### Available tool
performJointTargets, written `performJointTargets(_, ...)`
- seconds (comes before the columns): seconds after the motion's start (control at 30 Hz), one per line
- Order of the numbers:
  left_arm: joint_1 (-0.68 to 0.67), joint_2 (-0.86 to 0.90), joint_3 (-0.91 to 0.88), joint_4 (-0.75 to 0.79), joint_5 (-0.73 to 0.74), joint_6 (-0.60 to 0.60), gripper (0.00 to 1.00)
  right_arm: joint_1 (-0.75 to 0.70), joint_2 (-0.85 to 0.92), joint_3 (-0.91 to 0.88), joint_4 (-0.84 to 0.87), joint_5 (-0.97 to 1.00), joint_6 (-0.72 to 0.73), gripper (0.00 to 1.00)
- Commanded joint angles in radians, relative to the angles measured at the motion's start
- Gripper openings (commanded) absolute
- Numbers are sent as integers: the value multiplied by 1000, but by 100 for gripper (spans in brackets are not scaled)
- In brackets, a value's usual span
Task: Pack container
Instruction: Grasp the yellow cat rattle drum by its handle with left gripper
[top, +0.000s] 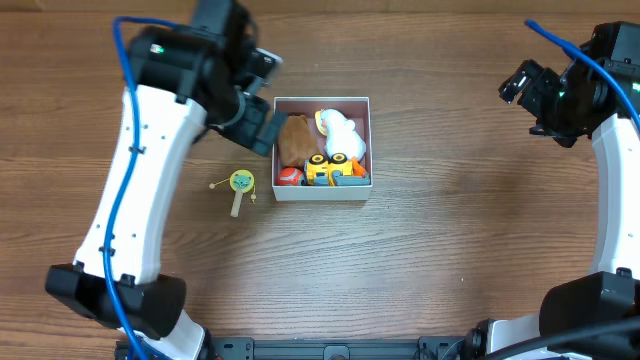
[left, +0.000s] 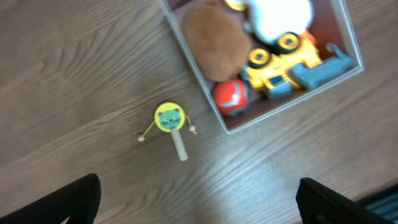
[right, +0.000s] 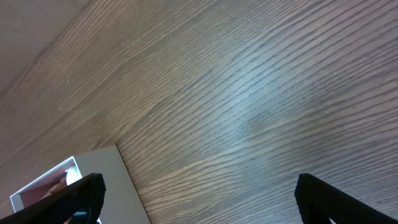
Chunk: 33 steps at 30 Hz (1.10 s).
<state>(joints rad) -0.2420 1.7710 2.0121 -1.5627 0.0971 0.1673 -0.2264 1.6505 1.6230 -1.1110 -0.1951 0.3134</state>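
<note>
The container (top: 321, 192) is a square white box with a pink inside, at the table's middle. It holds a brown plush (top: 295, 139), a white toy (top: 341, 130), a yellow truck (top: 327, 168) and a red ball (top: 289, 177). A yellow rattle drum (top: 240, 184) lies on the table to its left. My left gripper (top: 262, 128) is open and empty, raised beside the container's left wall. In the left wrist view (left: 199, 199) the rattle drum (left: 170, 118) and container (left: 280, 109) lie ahead. My right gripper (top: 520, 85) is open and empty at the far right.
The right wrist view shows its open fingers (right: 199, 199) over bare wood, with a corner of the container (right: 106, 180) at the lower left. The table (top: 450, 250) is brown wood grain.
</note>
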Motion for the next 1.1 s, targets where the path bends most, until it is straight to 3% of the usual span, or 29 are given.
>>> performJointTargets(0.0,140,47,-124,50,95,-14,100,2,-3,5,5,-1,0,100)
performJointTargets(0.13,238,75,-358,189,106,-14,91,2,-3,5,5,-1,0,100)
performJointTargets(0.2,245,75,-433,245,113,-14,100,2,-3,5,5,-1,0,100)
performJointTargets(0.4,215,75,-626,341,48,-66,100,2,-3,5,5,-1,0,100)
performJointTargets(0.67,203,75,-735,518,-28,-85,79,2,-3,5,5,-1,0,100)
performJointTargets(1.07,42,75,-782,649,-189,-92,73,2,-3,5,5,-1,0,100)
